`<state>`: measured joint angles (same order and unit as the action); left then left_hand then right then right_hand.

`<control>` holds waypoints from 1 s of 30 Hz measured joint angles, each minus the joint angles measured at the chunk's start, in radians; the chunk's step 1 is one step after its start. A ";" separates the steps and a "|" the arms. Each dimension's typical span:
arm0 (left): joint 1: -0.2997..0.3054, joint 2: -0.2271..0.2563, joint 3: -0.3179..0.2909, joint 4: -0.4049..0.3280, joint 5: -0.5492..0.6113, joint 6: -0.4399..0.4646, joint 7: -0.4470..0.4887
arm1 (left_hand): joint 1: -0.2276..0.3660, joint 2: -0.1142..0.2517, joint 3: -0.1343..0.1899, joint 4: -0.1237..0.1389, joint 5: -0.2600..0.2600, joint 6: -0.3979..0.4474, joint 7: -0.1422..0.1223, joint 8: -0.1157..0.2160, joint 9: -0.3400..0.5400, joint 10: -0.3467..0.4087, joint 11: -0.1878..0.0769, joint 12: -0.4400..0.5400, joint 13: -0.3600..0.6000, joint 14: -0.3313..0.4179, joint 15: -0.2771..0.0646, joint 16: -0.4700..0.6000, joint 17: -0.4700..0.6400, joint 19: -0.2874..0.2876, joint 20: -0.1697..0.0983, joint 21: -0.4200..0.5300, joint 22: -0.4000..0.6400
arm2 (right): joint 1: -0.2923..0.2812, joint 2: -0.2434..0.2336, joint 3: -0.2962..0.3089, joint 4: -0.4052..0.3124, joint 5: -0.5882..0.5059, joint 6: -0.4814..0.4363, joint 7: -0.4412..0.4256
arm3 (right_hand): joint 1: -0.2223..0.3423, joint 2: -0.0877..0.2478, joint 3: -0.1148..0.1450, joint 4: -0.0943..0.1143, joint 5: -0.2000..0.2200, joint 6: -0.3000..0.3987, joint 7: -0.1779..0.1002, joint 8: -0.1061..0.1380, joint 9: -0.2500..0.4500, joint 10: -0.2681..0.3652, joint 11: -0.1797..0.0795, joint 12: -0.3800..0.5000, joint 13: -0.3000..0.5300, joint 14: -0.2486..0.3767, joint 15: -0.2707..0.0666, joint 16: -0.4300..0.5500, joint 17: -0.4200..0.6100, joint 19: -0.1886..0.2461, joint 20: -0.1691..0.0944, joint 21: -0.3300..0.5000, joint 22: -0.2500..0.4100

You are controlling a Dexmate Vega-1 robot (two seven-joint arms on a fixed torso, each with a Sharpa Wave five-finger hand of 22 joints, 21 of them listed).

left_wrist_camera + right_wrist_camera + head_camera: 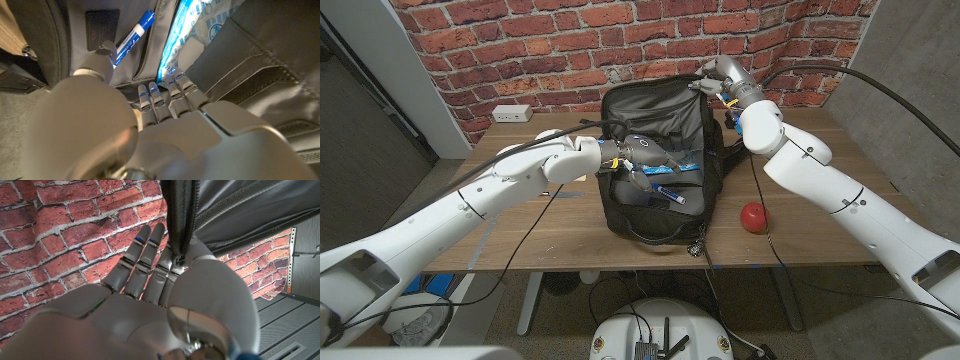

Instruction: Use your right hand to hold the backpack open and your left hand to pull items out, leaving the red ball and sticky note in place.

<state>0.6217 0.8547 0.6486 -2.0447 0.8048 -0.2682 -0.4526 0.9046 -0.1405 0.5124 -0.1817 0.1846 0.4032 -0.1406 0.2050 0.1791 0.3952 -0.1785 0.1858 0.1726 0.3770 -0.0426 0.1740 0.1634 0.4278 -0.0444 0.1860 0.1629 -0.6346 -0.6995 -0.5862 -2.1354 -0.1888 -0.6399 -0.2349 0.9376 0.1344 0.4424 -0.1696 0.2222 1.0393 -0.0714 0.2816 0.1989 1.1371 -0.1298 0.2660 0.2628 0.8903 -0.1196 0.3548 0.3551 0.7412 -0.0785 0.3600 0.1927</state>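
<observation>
Right hand holds the backpack flap up while the left hand reaches inside.

The black backpack lies open at the middle of the wooden table. The right hand grips the zippered edge of the raised flap at the far right. The left hand is inside the opening, fingers extended toward a blue-and-white packet, beside a blue marker; whether it holds anything I cannot tell. The red ball sits on the table just right of the bag.
</observation>
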 measured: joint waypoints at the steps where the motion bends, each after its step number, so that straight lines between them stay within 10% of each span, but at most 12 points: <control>1: 0.000 0.000 0.000 0.000 0.004 -0.002 0.003 | 0.001 -0.001 -0.002 0.002 0.000 0.001 -0.001 0.000 0.000 0.006 0.000 0.000 0.000 0.002 -0.002 0.000 0.000 0.000 0.000 0.000 0.000 | 0.000 0.000 0.000 0.001 0.000 0.000 0.000 | 0.000 0.000 0.000 0.000 0.000 0.000 0.000 0.000 0.000 0.000 0.000 0.000 0.000 0.000 0.000 0.000 0.002 0.000 0.000 0.000 0.000; 30: -0.074 -0.087 0.079 0.151 0.001 -0.073 0.021 | 0.058 0.024 -0.066 0.019 -0.004 0.086 0.020 0.015 0.000 0.104 -0.003 0.007 0.000 0.101 -0.005 0.011 0.002 0.079 -0.004 0.008 0.003 | -0.003 -0.001 0.012 0.020 0.019 0.029 -0.005 | 0.005 0.006 -0.004 -0.004 -0.002 0.005 0.000 -0.012 -0.001 -0.002 0.002 -0.004 0.001 0.001 0.001 -0.007 0.005 0.000 0.000 0.000 0.000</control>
<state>0.5474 0.7681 0.7275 -1.8938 0.8062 -0.3411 -0.4316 0.9624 -0.1169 0.4466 -0.1627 0.1807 0.4895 -0.1203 0.2202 0.1791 0.4994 -0.1816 0.1924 0.1726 0.4780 -0.0472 0.1851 0.1657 0.5063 -0.0482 0.1939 0.1655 -0.6380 -0.7001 -0.5743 -2.1150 -0.1702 -0.6108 -0.2404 0.9424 0.1403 0.4383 -0.1737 0.2202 1.0443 -0.0710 0.2701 0.1980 1.1354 -0.1281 0.2622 0.2637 0.8916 -0.1183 0.3474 0.3597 0.7412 -0.0785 0.3600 0.1928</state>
